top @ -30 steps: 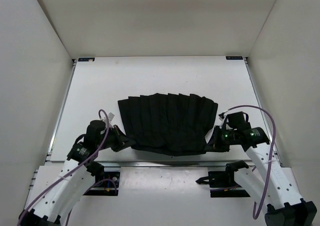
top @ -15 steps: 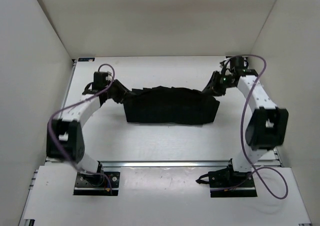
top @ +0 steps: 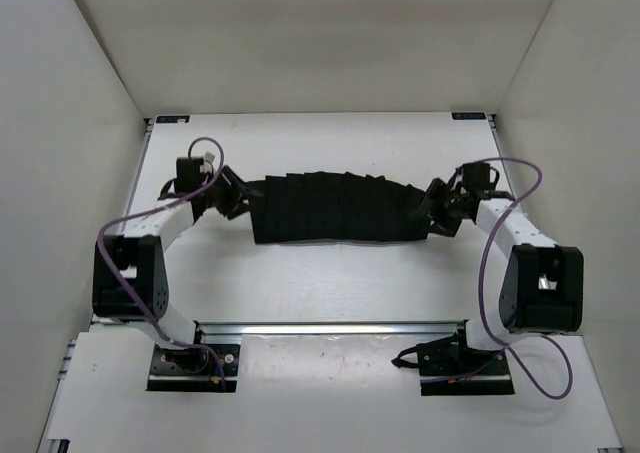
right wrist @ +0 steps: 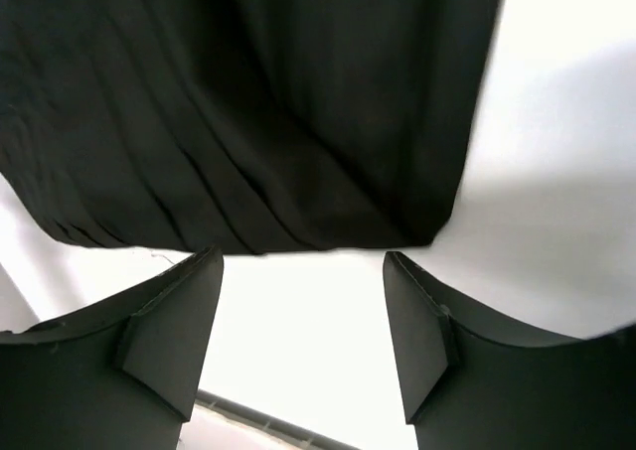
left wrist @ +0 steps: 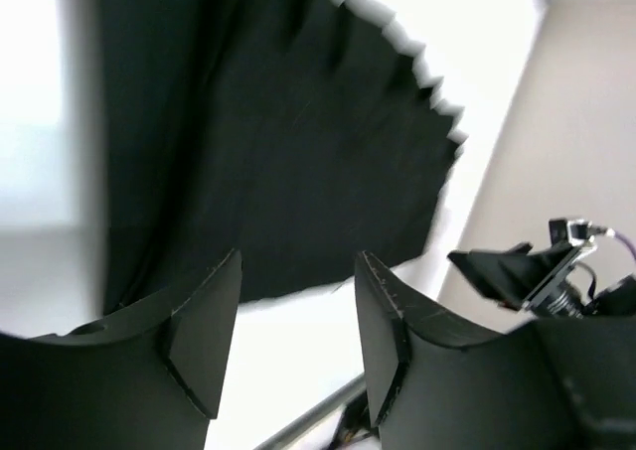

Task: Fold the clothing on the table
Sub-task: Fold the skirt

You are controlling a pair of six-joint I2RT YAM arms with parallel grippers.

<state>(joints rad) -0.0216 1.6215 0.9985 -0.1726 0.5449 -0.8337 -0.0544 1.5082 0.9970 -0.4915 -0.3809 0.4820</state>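
The clothing [top: 335, 209] is a black pleated garment lying folded into a wide low band across the middle of the white table [top: 320, 278]. My left gripper [top: 243, 195] sits at its left end, open, with nothing between its fingers. At the right end my right gripper [top: 425, 213] is open too and holds nothing. In the left wrist view the clothing [left wrist: 268, 142] lies just beyond the open left gripper [left wrist: 298, 336], and the right arm's gripper shows at the far edge. The right wrist view has the clothing [right wrist: 248, 112] just past the open right gripper [right wrist: 303, 336].
White walls enclose the table on three sides. A metal rail [top: 330, 326] runs along the near edge, with both arm bases below it. Purple cables loop off each arm [top: 505, 173].
Both grippers carried the near edge of the clothing to the far side, folding it over, then opened and let go. The garment now lies as a narrower band.
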